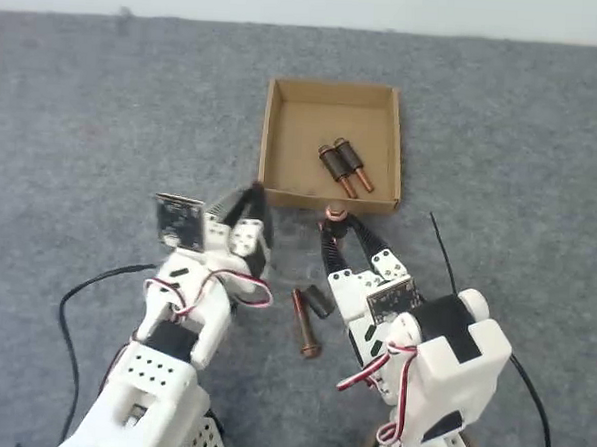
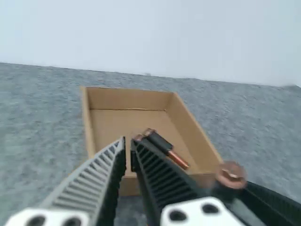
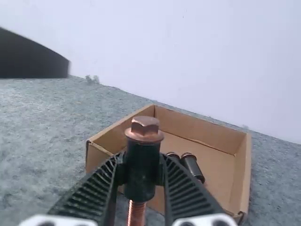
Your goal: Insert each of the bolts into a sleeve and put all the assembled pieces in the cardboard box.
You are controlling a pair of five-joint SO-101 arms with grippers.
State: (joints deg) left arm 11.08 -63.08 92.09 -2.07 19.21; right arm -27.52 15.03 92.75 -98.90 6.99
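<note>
The table [image 1: 103, 123] is covered in grey, finely speckled cloth, backed by a pale white wall [image 2: 188, 33]. The box [image 1: 267, 142] is plain tan cardboard. Copper and black are shown by the two assembled pieces [image 1: 343, 168]. The loose bolt [image 1: 304, 324] is copper-coloured and the loose sleeve [image 1: 319, 301] black. The held sleeve [image 3: 140, 179] is black and its bolt head [image 3: 144, 128] copper. The left gripper [image 2: 128, 150] and right gripper [image 3: 141, 162] are ribbed in black. The arms [image 1: 171, 367] are white, with red, white and black wires [image 1: 225, 285].

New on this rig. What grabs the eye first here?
The right gripper clamps a bolt-in-sleeve piece upright, just short of the near wall of the cardboard box. Two assembled pieces already lie inside the box, while a loose bolt and sleeve lie on the carpet short of it.
</note>
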